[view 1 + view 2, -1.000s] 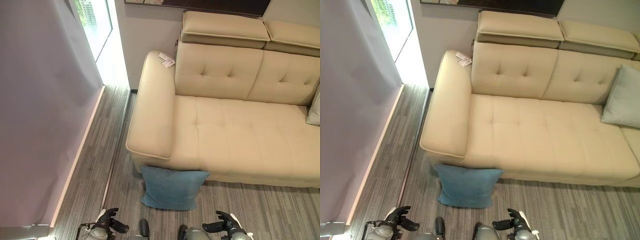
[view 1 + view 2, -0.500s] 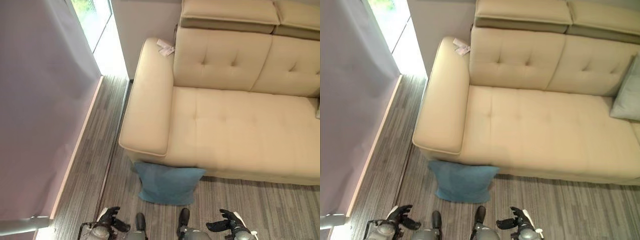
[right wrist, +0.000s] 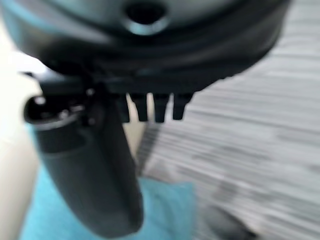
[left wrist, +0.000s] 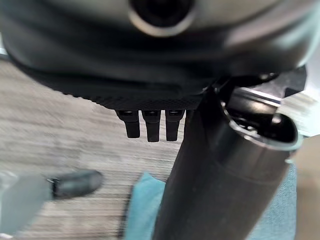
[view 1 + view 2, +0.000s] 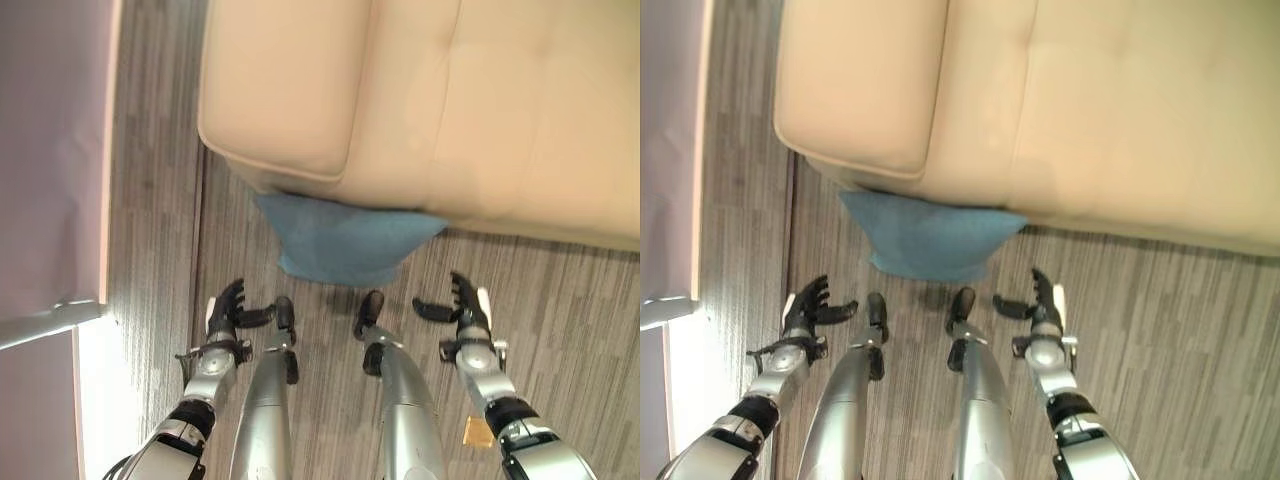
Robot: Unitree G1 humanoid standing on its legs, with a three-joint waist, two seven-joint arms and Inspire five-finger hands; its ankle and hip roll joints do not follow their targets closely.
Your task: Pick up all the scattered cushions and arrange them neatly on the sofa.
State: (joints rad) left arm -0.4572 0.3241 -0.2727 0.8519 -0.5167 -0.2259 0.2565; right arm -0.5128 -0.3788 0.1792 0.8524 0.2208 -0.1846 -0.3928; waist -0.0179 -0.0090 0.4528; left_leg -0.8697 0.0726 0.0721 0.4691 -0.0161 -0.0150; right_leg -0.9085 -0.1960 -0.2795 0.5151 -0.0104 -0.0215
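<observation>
Blue cushion [image 5: 340, 238] lies on the floor [image 5: 560, 300] against the sofa [image 5: 450, 90] front, at 12 o'clock from us. We judge it soft and light; grasp both side edges. Left robot hand [image 5: 228, 308] and right robot hand [image 5: 462, 305] hover spread, empty. Its top edge is hidden under the sofa.

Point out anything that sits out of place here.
The blue cushion is out of place: it sits on the wooden floor, propped against the front of the beige sofa below its armrest, instead of on the seat. Both hands, left and right, are open, short of it.
</observation>
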